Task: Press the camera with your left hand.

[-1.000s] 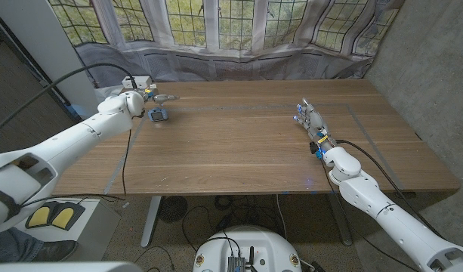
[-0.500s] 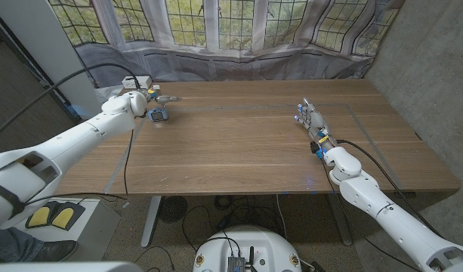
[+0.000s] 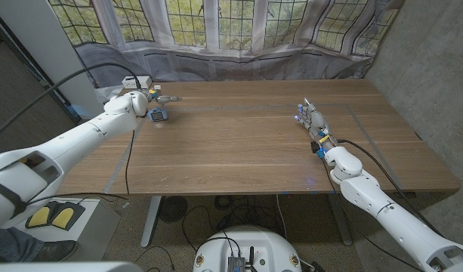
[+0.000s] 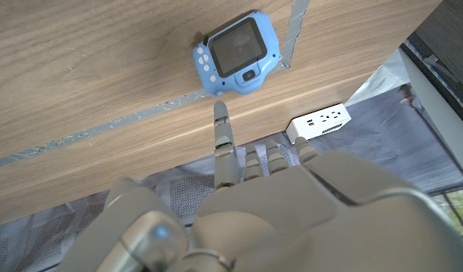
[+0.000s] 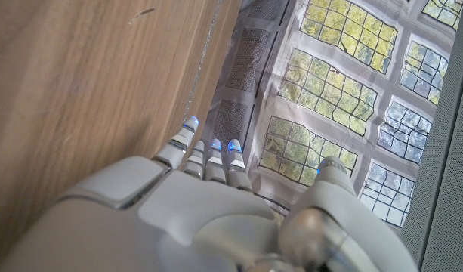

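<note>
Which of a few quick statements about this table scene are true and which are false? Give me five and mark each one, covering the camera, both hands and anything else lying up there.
1. The camera is blue. True.
2. The left hand holds the camera off the table. False: the camera lies on the wooden table, and in the left wrist view one outstretched finger points at it, its tip short of the camera's edge.
3. The right hand is beside the camera. False: it is far across the table, on the robot's right side, holding nothing.
4. A white power strip lies near the table's edge close to the camera. True.
5. The camera's screen faces down. False: the screen faces up.
</note>
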Tool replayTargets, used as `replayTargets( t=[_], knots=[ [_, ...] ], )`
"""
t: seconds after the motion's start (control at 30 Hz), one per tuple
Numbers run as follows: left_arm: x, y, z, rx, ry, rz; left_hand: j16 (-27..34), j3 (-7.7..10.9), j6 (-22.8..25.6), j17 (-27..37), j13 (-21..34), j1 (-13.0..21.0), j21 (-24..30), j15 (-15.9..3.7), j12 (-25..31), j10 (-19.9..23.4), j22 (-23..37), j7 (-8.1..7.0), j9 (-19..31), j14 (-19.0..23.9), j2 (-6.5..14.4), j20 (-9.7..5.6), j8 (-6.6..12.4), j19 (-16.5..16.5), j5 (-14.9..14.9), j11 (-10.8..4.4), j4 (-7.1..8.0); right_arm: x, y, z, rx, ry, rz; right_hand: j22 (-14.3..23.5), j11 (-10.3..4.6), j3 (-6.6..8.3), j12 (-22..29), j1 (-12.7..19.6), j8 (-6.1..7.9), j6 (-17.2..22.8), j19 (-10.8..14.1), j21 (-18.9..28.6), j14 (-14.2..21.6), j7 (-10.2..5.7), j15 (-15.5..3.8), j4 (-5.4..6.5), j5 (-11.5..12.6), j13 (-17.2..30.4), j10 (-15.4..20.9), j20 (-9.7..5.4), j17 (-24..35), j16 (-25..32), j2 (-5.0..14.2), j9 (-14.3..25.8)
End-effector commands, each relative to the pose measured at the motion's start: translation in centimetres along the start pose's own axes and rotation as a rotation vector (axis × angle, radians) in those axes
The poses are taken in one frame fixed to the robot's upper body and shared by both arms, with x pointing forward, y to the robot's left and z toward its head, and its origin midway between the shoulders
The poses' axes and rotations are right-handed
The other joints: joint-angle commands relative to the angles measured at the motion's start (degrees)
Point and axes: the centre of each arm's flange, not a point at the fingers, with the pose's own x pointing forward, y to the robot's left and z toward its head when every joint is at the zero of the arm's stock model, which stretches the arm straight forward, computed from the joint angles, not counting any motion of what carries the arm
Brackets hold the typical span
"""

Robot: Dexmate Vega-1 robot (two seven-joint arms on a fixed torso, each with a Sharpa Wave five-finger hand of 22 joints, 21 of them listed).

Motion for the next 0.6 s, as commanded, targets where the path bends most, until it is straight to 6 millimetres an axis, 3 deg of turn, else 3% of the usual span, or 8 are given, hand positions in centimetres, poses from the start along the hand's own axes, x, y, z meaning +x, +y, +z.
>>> replayTargets(
  t=[0.03, 0.6],
  knots=[
    [-0.09, -0.23, -0.45, 0.004, 0.015, -0.004, 0.4, -0.08, 0.0, 0.1, 0.0, 0.3, 0.4, 0.34, 0.2, 0.0, 0.2, -0.47, 0.1, 0.4, 0.0, 0.22, -0.42, -0.3, 0.4, -0.24, 0.0, -0.16, -0.21, -0.06, -0.001, 0.007, -0.008, 0.2, 0.41, 0.17, -0.2, -0.3, 0.09, 0.5, 0.1, -0.2, 0.1, 0.18, 0.46, -0.2, 0.3, 0.3, 0.0, 0.14, 0.3, -0.2, 0.02, 0.2],
    [-0.18, -0.93, -0.79, -0.01, 0.01, -0.017, 0.5, -0.19, 0.3, 0.1, 0.0, 0.5, 0.5, 0.58, 0.3, 0.1, 0.2, -0.71, 0.1, 0.9, 0.1, 0.21, -0.48, -0.4, 0.5, -0.27, 0.0, -0.21, 0.2, -0.12, -0.004, 0.007, -0.002, 0.2, 0.51, 0.15, -0.1, -0.4, 0.06, 0.5, 0.1, -0.2, 0.2, 0.14, 0.56, -0.2, 0.3, 0.3, 0.1, 0.2, 0.4, -0.2, 0.02, 0.2]
  ],
)
